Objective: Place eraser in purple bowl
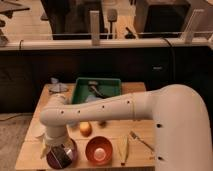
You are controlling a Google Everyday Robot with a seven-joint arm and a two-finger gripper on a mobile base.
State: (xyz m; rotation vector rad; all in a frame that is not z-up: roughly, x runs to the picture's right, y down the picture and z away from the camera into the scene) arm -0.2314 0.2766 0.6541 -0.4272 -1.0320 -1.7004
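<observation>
Wooden table (145, 122) in a dim room: a white robot arm (110, 107) bends low so its gripper (56, 148) sits over the round purple bowl (74, 148), front left. A small dark block, likely the eraser (63, 159), lies inside; I cannot tell whether the gripper holds it.

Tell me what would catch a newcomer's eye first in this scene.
The big white robot arm sweeps from the right across the wooden table, its gripper hanging over the round purple bowl at the table's front left corner. Right beside that sits a round orange-copper bowl, and a green rectangular tray lies at the back.
</observation>
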